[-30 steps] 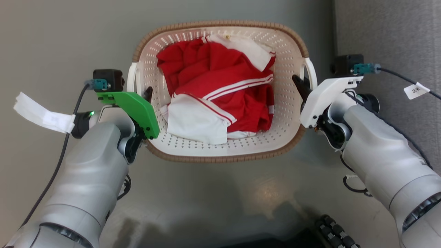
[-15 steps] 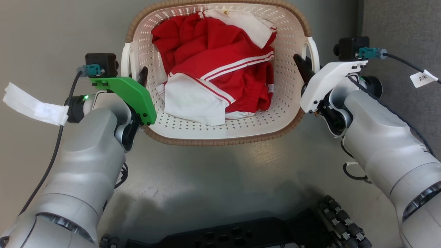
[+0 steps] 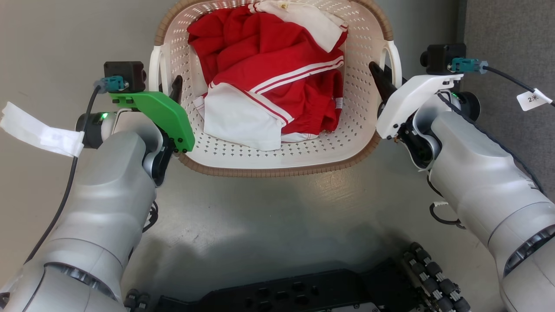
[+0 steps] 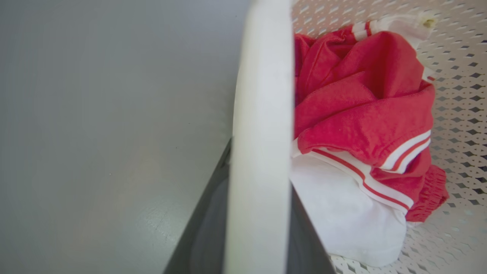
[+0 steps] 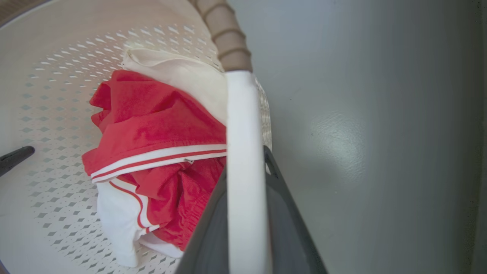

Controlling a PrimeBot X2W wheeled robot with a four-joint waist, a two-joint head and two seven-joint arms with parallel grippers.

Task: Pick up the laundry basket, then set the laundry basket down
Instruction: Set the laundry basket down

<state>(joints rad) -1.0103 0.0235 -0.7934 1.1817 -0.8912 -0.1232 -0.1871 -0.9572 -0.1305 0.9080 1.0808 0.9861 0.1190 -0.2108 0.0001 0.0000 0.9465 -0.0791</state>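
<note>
The laundry basket (image 3: 269, 171), cream perforated plastic with a brown woven-look rim, sits top centre in the head view, with red and white clothes (image 3: 269, 86) inside. My left gripper (image 3: 169, 89) is shut on its white left handle (image 3: 154, 69). In the left wrist view that handle (image 4: 262, 95) runs between my left gripper's (image 4: 260, 167) dark fingers. My right gripper (image 3: 388, 80) is shut on the right handle (image 3: 395, 60). The right wrist view shows that handle (image 5: 243, 114) clamped in my right gripper (image 5: 245, 160), with the left finger's tip (image 5: 15, 158) across the basket.
Smooth grey floor (image 3: 277, 225) lies all around the basket. A darker grey textured surface (image 3: 507, 26) runs along the right edge. My black base with roller wheels (image 3: 303, 294) fills the bottom of the head view. A white paper tag (image 3: 39, 132) hangs off the left wrist cable.
The whole head view has shifted, so the camera moved: basket and both grippers now sit higher in it and my black base has come into view. Both grips on the handles are unchanged.
</note>
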